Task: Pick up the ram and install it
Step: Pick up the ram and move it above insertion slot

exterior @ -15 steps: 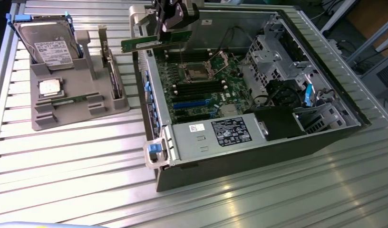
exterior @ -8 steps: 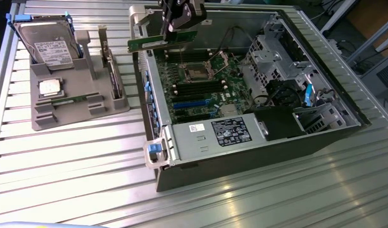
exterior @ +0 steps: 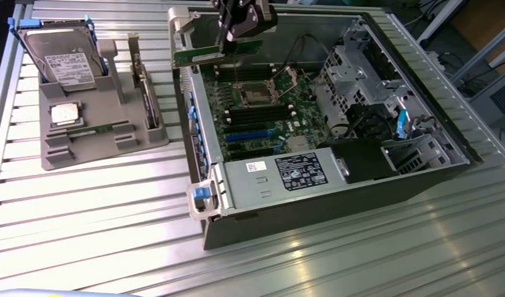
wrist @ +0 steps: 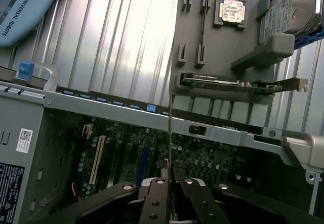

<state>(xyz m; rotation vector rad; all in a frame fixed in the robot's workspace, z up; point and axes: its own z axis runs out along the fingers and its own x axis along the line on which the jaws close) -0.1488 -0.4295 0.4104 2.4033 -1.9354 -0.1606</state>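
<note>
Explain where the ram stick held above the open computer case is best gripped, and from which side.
Probably the upper long edge, from above, pinching its two flat faces. The ram is a thin board hanging on edge, so its lower edge is left free. The gripper holds it this way.

Exterior high, wrist behind claw (wrist: pixel 171 182), sharing case (exterior: pixel 319 207)

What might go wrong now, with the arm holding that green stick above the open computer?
1. The gripper pinches the ram by its thin faces, so it may slip or tilt.
2. The ram hangs close to the case wall and might clip it on the way down.
3. The memory slots sit packed beside the processor socket; a slight misalignment might jam the stick or hit neighbouring parts.
</note>
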